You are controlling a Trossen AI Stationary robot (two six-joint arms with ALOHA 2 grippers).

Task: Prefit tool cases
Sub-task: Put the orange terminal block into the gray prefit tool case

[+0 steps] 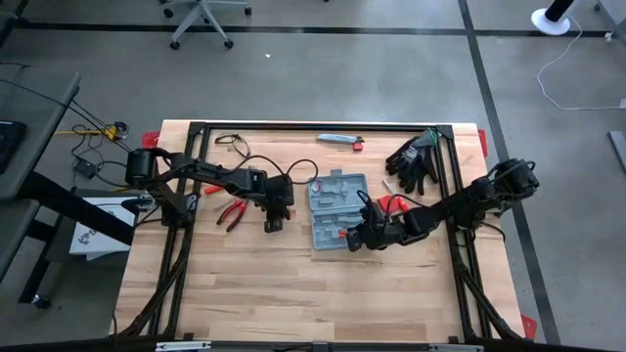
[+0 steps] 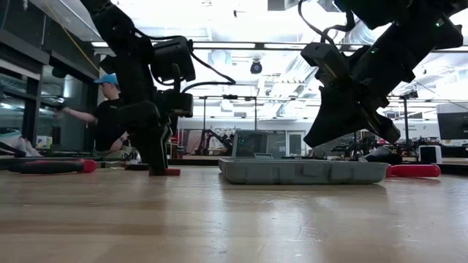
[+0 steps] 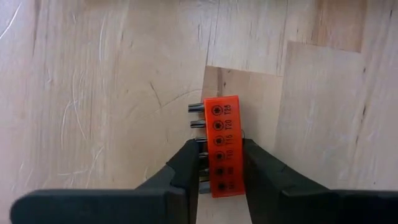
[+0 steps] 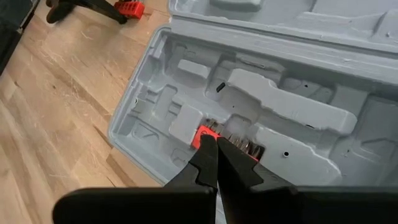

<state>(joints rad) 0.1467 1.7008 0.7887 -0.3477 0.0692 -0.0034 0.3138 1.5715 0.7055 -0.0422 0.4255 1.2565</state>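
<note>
The grey-blue tool case (image 1: 333,200) lies open near the table's middle, its moulded recesses up (image 4: 292,106). My left gripper (image 1: 273,223) stands left of the case, pointing steeply down, shut on an orange-red bit holder (image 3: 222,134) that lies flat on the wood. My right gripper (image 1: 350,236) hangs over the case's near part with its fingers shut. Its tips (image 4: 216,144) are at a second red bit holder (image 4: 200,134) that sits in a recess. My left gripper pinches the bit holder near one end, between its two fingers. One finger (image 3: 258,168) is on the holder's plain long side (image 3: 239,155) and the other (image 3: 183,165) on the side where the bits stick out. The fingers come from above, across the holder, which lies on the table. My right gripper's shut tips stand at the end of the red holder in the case; whether they touch it I cannot tell.
Red-handled pliers (image 1: 232,213) lie left of my left gripper. Black gloves (image 1: 416,161) and a red-handled tool (image 1: 393,203) lie right of the case, and a slim grey bar (image 1: 340,140) at the far edge. A person (image 2: 110,117) works beyond the table.
</note>
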